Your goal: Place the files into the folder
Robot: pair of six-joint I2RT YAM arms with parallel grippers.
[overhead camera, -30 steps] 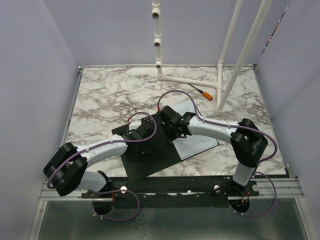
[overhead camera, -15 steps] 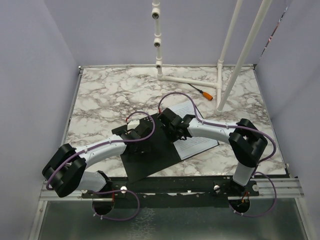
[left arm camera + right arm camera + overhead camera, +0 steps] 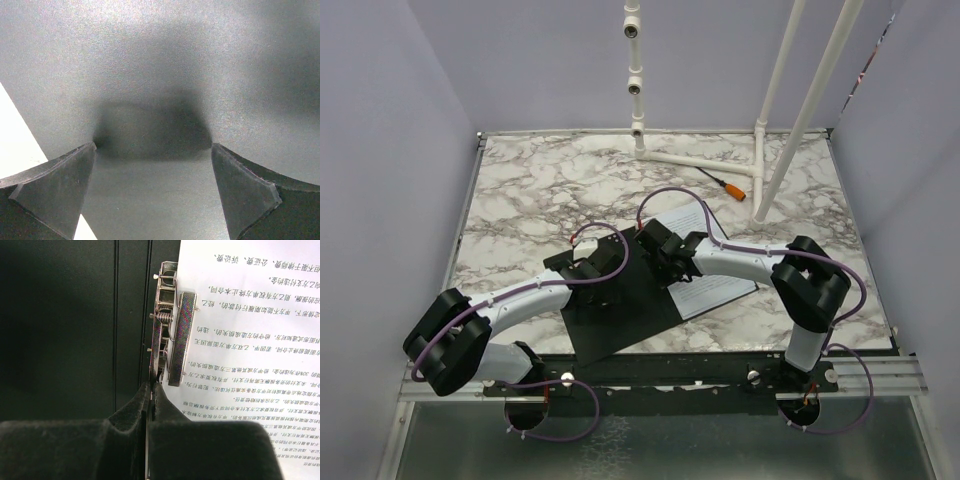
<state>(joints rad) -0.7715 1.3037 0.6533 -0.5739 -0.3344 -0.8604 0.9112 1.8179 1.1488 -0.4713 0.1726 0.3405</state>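
Precariously, right gripper (image 3: 150,390) sat shut at clip (image 3: 167,340); left gripper (image 3: 152,147) gaped empty over folder (image 3: 60,330); a snapback could skew files (image 3: 240,340)

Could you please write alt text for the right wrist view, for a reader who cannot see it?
Shut jaws at the bottom point at the near end of the metal clip on the spine of the open black folder. The clip's bar lies over the left edge of the printed white files at right.
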